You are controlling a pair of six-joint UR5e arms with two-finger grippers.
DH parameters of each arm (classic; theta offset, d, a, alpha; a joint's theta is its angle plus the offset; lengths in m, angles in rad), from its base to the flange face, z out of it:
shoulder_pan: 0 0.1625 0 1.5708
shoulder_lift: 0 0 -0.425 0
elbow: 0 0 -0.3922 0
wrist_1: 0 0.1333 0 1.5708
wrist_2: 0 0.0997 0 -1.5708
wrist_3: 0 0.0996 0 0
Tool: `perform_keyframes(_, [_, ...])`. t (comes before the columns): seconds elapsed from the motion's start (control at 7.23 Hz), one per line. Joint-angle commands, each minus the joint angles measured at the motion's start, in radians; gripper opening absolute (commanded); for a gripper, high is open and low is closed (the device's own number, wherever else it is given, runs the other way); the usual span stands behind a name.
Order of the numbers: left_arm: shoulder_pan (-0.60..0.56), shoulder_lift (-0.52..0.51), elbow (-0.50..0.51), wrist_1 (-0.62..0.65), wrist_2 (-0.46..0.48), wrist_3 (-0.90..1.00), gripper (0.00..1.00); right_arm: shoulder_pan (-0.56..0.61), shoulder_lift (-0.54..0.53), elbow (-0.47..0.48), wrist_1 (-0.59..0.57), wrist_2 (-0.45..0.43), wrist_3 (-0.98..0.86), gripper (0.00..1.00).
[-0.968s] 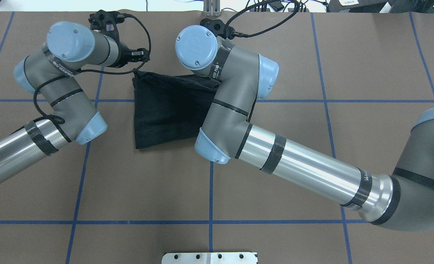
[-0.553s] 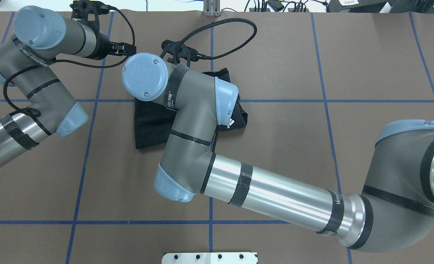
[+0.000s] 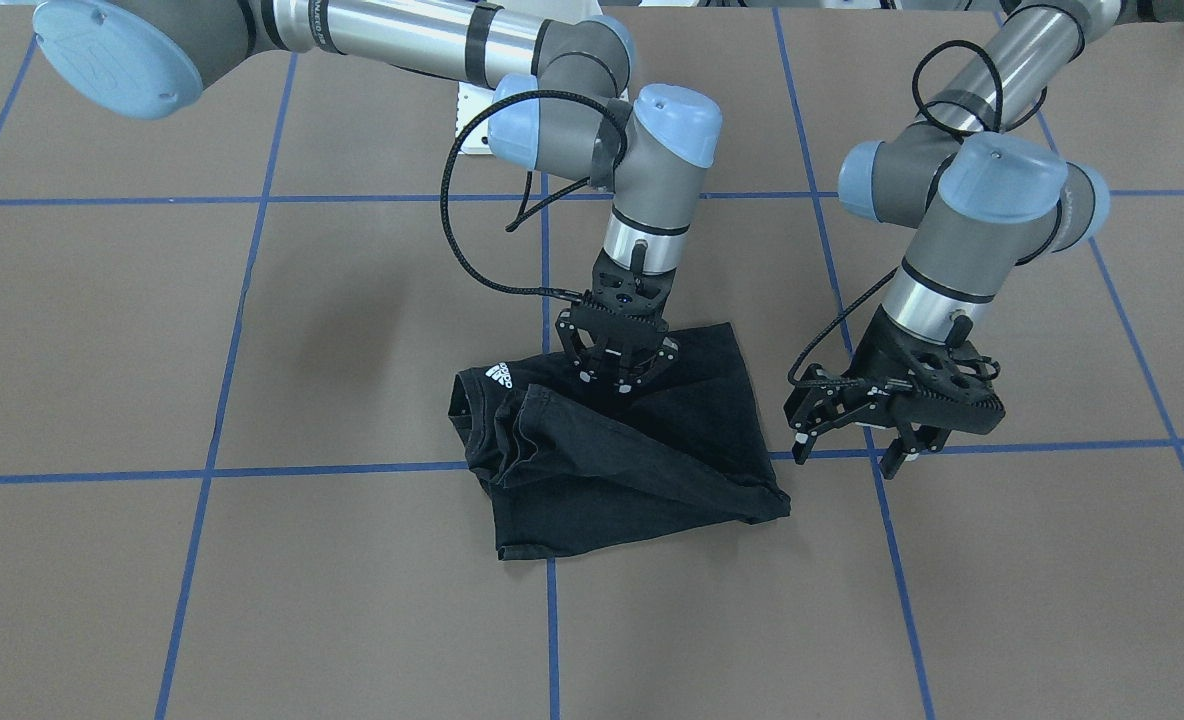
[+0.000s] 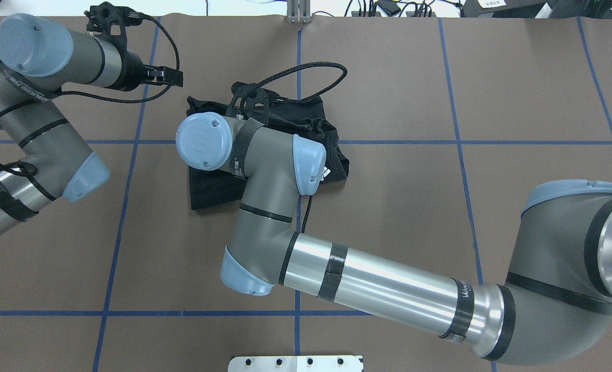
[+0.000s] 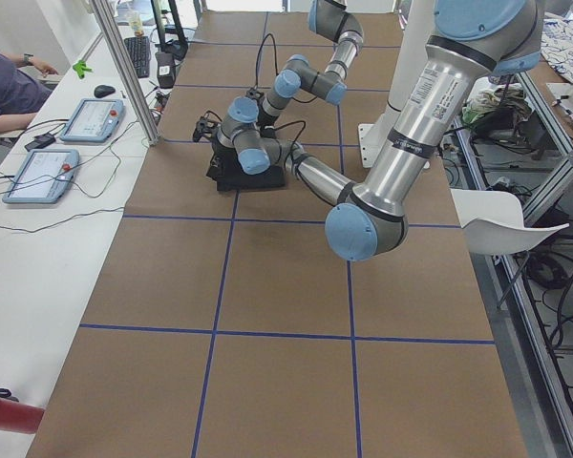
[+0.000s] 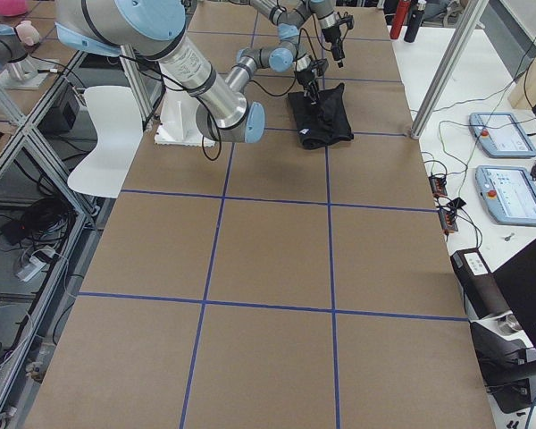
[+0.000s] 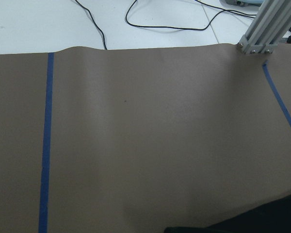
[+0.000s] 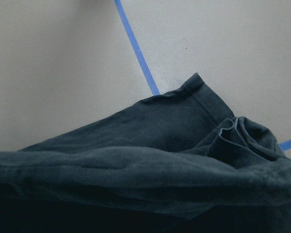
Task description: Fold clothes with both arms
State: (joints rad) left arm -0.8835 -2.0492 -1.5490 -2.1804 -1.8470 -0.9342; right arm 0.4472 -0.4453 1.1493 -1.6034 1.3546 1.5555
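Observation:
The black T-shirt (image 3: 632,470) lies in a folded bundle on the brown table, its small white logo (image 3: 499,374) at the collar end. It also shows in the overhead view (image 4: 205,188) and fills the lower part of the right wrist view (image 8: 160,145). My right gripper (image 3: 620,378) slants down with its fingers closing on top of the shirt. In the overhead view its own wrist hides it. My left gripper (image 3: 849,455) is open and empty, well above the table beside the shirt's edge, and shows overhead too (image 4: 177,76). The chest graphic is hidden.
Blue tape lines (image 4: 298,312) divide the brown table into squares. A white mount plate (image 4: 295,363) sits at the robot's edge. An aluminium post (image 4: 298,10) stands at the far edge. An operator (image 5: 10,86) and tablets (image 5: 38,172) are at a side table.
My right arm has swung left and towards the robot over the shirt, leaving the cloth folded over. My left gripper has opened a little wider and moved slightly to the left.

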Motion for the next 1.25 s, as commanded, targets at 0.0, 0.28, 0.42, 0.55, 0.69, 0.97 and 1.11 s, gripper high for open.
perform_keyframes(0.0, [0.000, 0.009, -0.011, 0.001, -0.004, 0.000, 1.00, 0.045, 0.000, -0.104, 0.095, 0.000, -0.078, 0.00])
perform_keyframes(0.28, [0.000, 0.011, -0.011, 0.001, -0.004, 0.000, 1.00, 0.166, 0.003, -0.193, 0.229, 0.049, -0.217, 0.00])
perform_keyframes(0.42, [0.000, 0.012, -0.013, 0.001, -0.004, 0.000, 1.00, 0.218, 0.005, -0.223, 0.249, 0.088, -0.265, 0.00])
perform_keyframes(0.55, [0.000, 0.014, -0.022, 0.001, -0.004, -0.001, 1.00, 0.243, 0.014, -0.224, 0.281, 0.104, -0.279, 0.00])
perform_keyframes(0.69, [0.000, 0.032, -0.035, 0.001, -0.009, -0.001, 1.00, 0.264, 0.063, -0.223, 0.280, 0.162, -0.276, 0.00])
perform_keyframes(0.97, [-0.018, 0.066, -0.083, 0.043, -0.052, 0.014, 1.00, 0.292, 0.068, -0.180, 0.225, 0.292, -0.313, 0.99])
perform_keyframes(1.11, [-0.044, 0.070, -0.111, 0.116, -0.088, 0.147, 1.00, 0.323, 0.036, -0.116, 0.098, 0.369, -0.418, 1.00])
